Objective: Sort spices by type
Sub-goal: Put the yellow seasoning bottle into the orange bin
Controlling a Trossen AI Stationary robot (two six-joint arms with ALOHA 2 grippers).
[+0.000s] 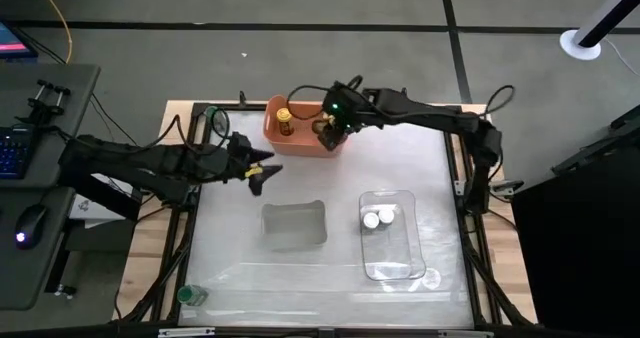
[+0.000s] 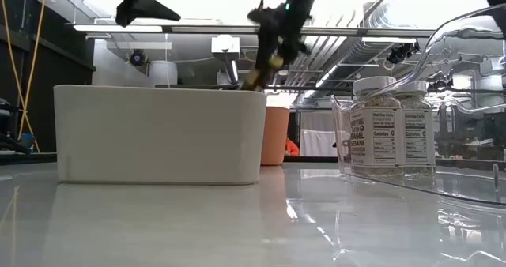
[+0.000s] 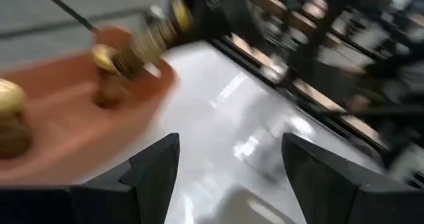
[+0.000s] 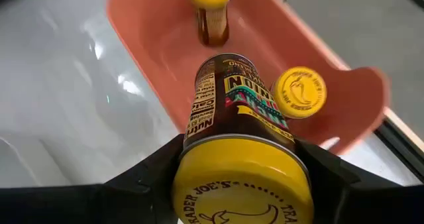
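Observation:
An orange bin [image 1: 272, 130] stands at the table's far edge with a yellow-capped spice jar [image 1: 285, 118] upright in it. The right wrist view shows two yellow-capped jars in the bin, one upright [image 4: 211, 12] and one nearer [image 4: 299, 91]. My right gripper [image 1: 325, 128] hovers over the bin's right end, shut on another yellow-capped jar [image 4: 232, 98]. My left gripper [image 1: 262, 173] is open in the air just left of the bin, holding nothing. Two white-capped jars [image 1: 378, 218] stand in the clear tray [image 1: 400, 268]. A green-capped jar [image 1: 190, 296] lies near the table's near-left corner. My right gripper [image 4: 240, 148] pinches the jar between its two fingers at the yellow cap end [image 4: 242, 181], one finger on each side. The fingers come from above, slanting down. The jar is lifted clear over the bin and hangs tilted below the gripper [image 2: 257, 73], its bottom end toward the bin.
An empty grey tray [image 1: 293, 223] sits mid-table, left of the clear tray. In the low view it is the wide pale box [image 2: 158, 133] in front of the bin [image 2: 275, 137]. Bare tabletop lies toward the near edge. A desk with keyboard and mouse stands left of the table.

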